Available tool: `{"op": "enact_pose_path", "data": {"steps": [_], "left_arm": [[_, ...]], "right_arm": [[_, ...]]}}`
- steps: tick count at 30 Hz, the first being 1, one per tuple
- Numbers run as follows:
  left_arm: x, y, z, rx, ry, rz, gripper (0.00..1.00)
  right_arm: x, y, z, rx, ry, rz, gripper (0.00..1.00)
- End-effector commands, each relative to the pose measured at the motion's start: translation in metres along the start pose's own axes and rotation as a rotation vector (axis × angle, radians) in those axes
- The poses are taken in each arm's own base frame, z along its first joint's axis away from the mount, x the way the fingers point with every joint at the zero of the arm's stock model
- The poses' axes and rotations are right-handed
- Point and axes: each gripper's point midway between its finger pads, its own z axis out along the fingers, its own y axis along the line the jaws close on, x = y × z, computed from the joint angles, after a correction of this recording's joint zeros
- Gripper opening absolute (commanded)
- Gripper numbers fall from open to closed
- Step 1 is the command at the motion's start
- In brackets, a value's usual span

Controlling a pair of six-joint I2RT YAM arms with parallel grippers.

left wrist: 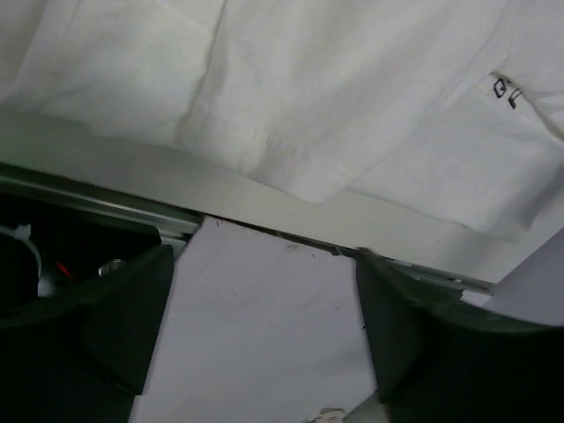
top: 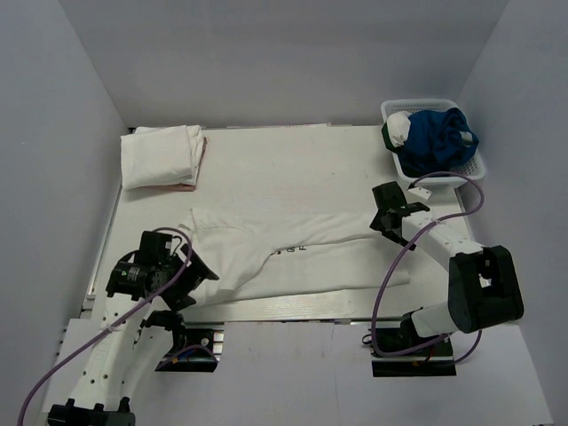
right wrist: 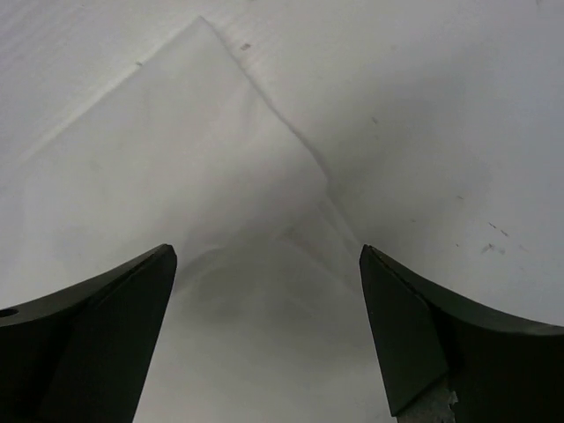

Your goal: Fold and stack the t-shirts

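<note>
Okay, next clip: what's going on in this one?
Two arms are working on a white t-shirt that lies lengthwise across the table, partly folded. The left pincer is open at the shirt's near left edge, by the table's front rail. The right pincer is open over the shirt's right end. Neither grips cloth. A folded white stack sits at the far left corner, and a basket at the far right holds blue cloth.

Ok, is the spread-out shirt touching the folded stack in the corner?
Apart. The top view shows bare table between the folded stack and the spread-out shirt.
</note>
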Motion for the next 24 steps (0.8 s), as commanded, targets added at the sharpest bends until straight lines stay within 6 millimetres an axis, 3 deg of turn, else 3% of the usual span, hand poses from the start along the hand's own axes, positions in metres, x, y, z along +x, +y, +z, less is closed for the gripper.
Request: {"op": "enact_pose_path", "data": {"steps": [1,3,5,6,7,9,10,11,14,19,21,22,24], "left_arm": [[-0.013,-0.019,-0.029,0.03,-0.055,0.045,1.0],[-0.031,-0.035,-0.038,0.052,-0.112,0.076,1.0],[-0.05,-0.054,-0.035,0.098,-0.167,0.102,1.0],[-0.058,-0.061,-0.028,0.098,-0.169,0.116,1.0],[-0.062,-0.065,-0.018,0.104,-0.159,0.131,1.0],[-0.073,-0.081,0.003,0.153,-0.157,0.151,1.0],[-0.071,-0.08,0.024,0.131,-0.094,0.141,1.0],[-0.082,-0.089,0.034,0.157,-0.118,0.16,1.0],[-0.091,-0.09,0.071,0.108,-0.061,0.144,1.0],[-0.11,-0.099,0.112,0.064,-0.023,0.155,1.0],[-0.112,-0.09,0.136,0.008,0.017,0.163,1.0],[-0.122,-0.096,0.141,-0.001,0.007,0.174,1.0],[-0.136,-0.089,0.153,-0.071,0.005,0.15,1.0]], "right_arm": [[-0.003,-0.023,-0.013,0.071,-0.009,0.073,0.9],[-0.008,-0.019,-0.021,0.033,-0.013,0.079,0.9],[-0.023,-0.008,-0.034,-0.058,-0.051,0.093,0.9],[-0.025,-0.003,-0.037,-0.095,-0.059,0.064,0.9],[-0.043,0.022,-0.05,-0.241,-0.118,0.095,0.9],[-0.04,0.048,-0.058,-0.42,-0.141,-0.015,0.9],[-0.036,0.074,-0.075,-0.592,-0.14,-0.059,0.9],[-0.039,0.079,-0.076,-0.625,-0.17,-0.104,0.9],[-0.025,0.101,-0.071,-0.695,-0.132,-0.215,0.9],[0.012,0.115,-0.031,-0.664,-0.008,-0.28,0.9],[0.02,0.106,-0.016,-0.603,0.015,-0.269,0.9],[0.034,0.101,-0.007,-0.561,0.079,-0.262,0.9],[0.047,0.089,-0.004,-0.505,0.137,-0.283,0.9]]}}
